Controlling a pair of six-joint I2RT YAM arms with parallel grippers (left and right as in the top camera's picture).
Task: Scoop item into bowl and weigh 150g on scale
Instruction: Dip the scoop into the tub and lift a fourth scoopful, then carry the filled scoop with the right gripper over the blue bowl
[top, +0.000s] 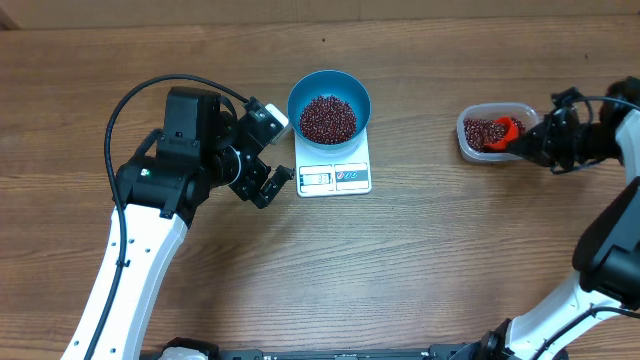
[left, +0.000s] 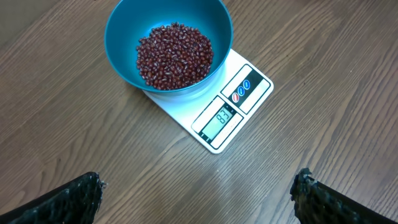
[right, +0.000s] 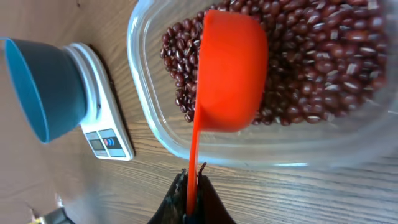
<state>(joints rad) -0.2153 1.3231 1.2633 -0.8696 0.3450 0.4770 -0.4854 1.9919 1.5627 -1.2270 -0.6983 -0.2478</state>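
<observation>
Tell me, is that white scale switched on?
On. The display of the scale shows digits, while the blue bowl of beans sits on it.

Brown wood table (top: 420, 250): lined grain, matt.
Blue plastic bowl (left: 124, 37), ahead of left gripper (left: 198, 202): smooth, soft shine.
White plastic scale (left: 186, 109), under bowl: smooth; screen glossy.
Dark red beans (left: 174, 56): smooth, shiny little skins.
Black fingers (left: 68, 202) of left gripper: rough, bumpy.
Orange-red plastic scoop (right: 233, 74), in right gripper (right: 191, 208): smooth, dull shine.
Clear plastic tub (right: 249, 146), just past right gripper: glossy.
</observation>
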